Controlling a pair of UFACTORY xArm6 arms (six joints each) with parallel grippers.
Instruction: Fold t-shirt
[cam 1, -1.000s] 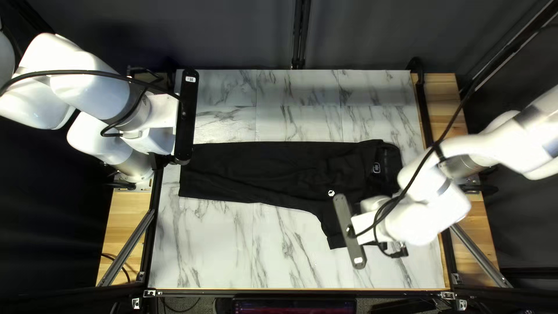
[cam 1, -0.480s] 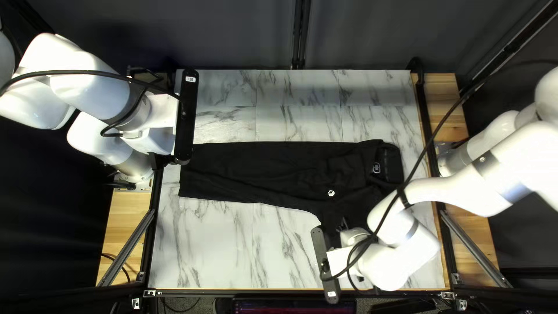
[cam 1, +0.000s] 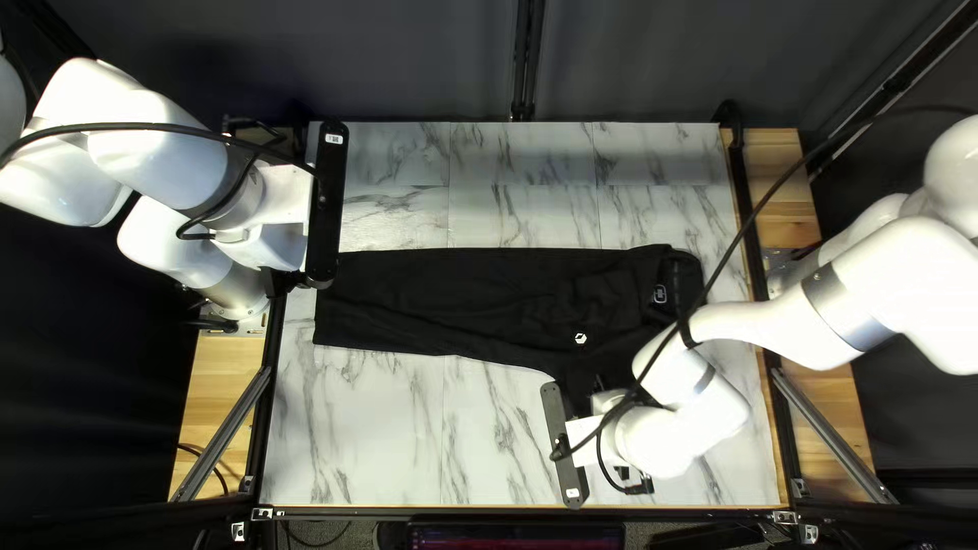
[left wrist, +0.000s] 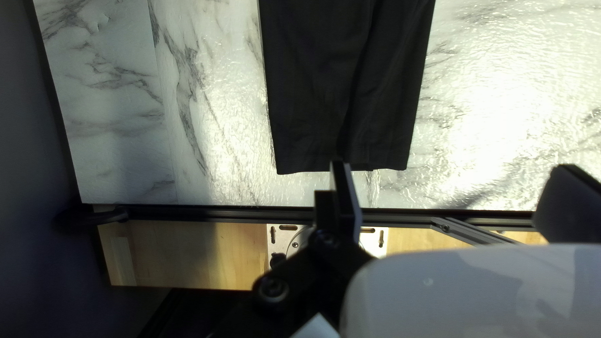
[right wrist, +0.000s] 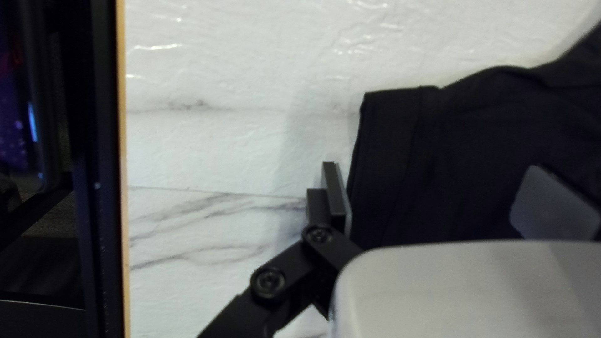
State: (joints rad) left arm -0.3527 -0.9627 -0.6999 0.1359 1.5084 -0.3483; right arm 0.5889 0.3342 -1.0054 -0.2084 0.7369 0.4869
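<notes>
T-shirt lies across the middle of our table, its sleeve pointing toward the near edge, its long axis side to side, hem at left. Our right gripper is spread wide at the sleeve, its arm covering part of the near right. Our left gripper, also wide, is by the hem. Marble surface gives us room at near left, then beyond the shirt toward the curtain.
</notes>
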